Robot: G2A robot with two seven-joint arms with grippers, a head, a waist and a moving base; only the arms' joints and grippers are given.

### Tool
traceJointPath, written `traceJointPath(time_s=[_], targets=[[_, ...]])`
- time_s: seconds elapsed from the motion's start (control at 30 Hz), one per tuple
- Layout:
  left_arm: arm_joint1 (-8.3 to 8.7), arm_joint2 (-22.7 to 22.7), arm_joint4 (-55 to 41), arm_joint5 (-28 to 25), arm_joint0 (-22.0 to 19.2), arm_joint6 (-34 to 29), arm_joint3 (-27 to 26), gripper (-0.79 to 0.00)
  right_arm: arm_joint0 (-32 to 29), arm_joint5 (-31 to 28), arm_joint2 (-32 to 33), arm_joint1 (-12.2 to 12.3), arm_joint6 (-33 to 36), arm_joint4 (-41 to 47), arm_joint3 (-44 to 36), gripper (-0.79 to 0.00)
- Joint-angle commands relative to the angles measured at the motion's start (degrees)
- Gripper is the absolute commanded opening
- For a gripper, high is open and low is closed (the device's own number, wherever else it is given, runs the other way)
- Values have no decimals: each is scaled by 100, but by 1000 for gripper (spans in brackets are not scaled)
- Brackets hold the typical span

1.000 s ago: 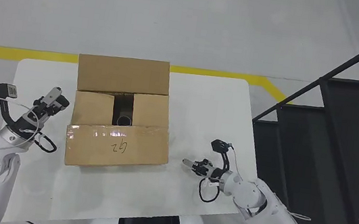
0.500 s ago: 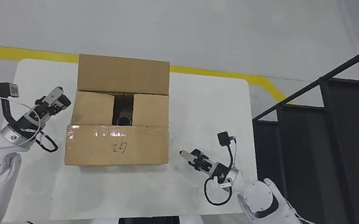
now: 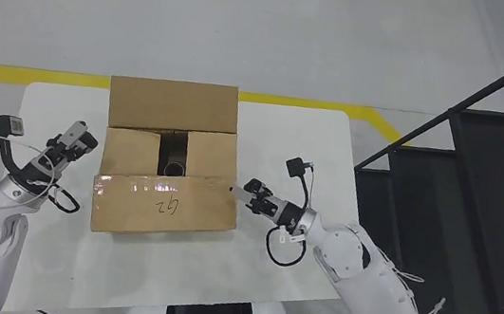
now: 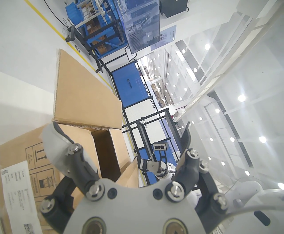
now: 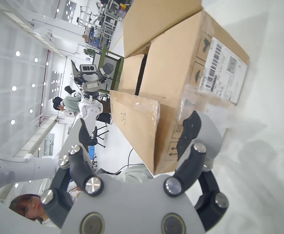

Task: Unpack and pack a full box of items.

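Note:
A brown cardboard box point(image 3: 169, 205) stands mid-table, its far flap laid back and its front flap, taped and marked by hand, leaning inward. Two side flaps lie partly inward, and something dark point(image 3: 173, 154) shows in the gap between them. My right gripper point(image 3: 245, 193) is open at the box's front right corner. In the right wrist view the right gripper point(image 5: 137, 129) has the front flap's point(image 5: 133, 119) corner edge between its fingers, untouched as far as I can see. My left gripper point(image 3: 82, 142) is open beside the box's left wall, and the left wrist view has the left gripper point(image 4: 121, 140) beside the box point(image 4: 84, 97).
The white table point(image 3: 291, 153) has bare room to the right of the box and along its front edge. Black metal stairs point(image 3: 478, 187) stand beyond the table's right side. A yellow floor line point(image 3: 33, 77) runs behind the table.
My right gripper has moved left across the table, from well clear of the box to its front right corner. The left arm and the box have kept still.

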Motion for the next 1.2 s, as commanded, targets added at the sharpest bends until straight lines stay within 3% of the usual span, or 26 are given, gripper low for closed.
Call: traceJointPath(time_s=[0.0, 0.33, 0.5, 0.63, 0.87, 1.03, 1.17], targets=[[2, -21, 8, -1, 6, 5, 1, 0, 160, -89, -125, -41, 7, 103, 135, 0], [2, -120, 45, -4, 102, 102, -49, 0, 640, -1050, -471, -197, 302, 1087, 637, 0], [-1, -164, 72, -17, 156, 169, -147, 0, 754, -1576, -485, -190, 1215, 2040, 785, 0], [-3, -224, 104, -52, 211, 255, -239, 0, 713, -1657, -497, -142, 2026, 2354, 717, 0], [-16, -344, 109, -119, 332, 481, -372, 0, 400, -1536, -626, -64, 2831, 2294, 324, 0], [-23, -376, 122, -106, 385, 525, -433, 0, 158, -1358, -774, -24, 2999, 1800, 112, 0], [-30, -348, 128, -85, 405, 513, -473, 0, 11, -1144, -901, -14, 2739, 1011, 56, 0]])
